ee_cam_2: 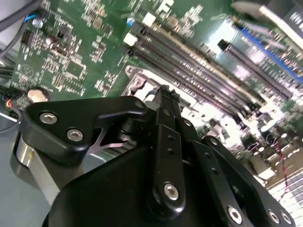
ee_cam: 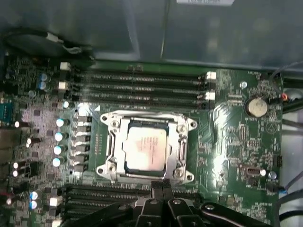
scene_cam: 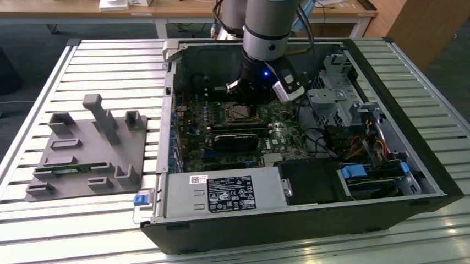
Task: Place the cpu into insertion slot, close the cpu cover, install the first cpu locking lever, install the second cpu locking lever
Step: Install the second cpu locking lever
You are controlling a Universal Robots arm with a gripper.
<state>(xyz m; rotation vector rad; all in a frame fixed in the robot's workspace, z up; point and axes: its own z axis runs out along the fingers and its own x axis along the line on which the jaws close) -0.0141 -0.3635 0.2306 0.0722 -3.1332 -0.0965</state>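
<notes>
In the exterior view, an open computer case lies on its side on a slatted metal surface, its green motherboard facing up so the arm can come at it from above. The robot arm reaches down into the case, and its gripper hangs just above the insertion slot. A grey fixture tray sits well apart, toward the exterior view's left.

In the second wrist view, the gripper points at the board beside the long memory slots; its black fingers look pressed together, holding nothing.

In the first wrist view, the cpu – a flat square chip with a pale silvery top – lies seated in the insertion slot. The cpu cover, a thin silvery frame, appears to lie down around it (whether either locking lever is latched I cannot tell). The gripper sits just at the slot's edge.
</notes>
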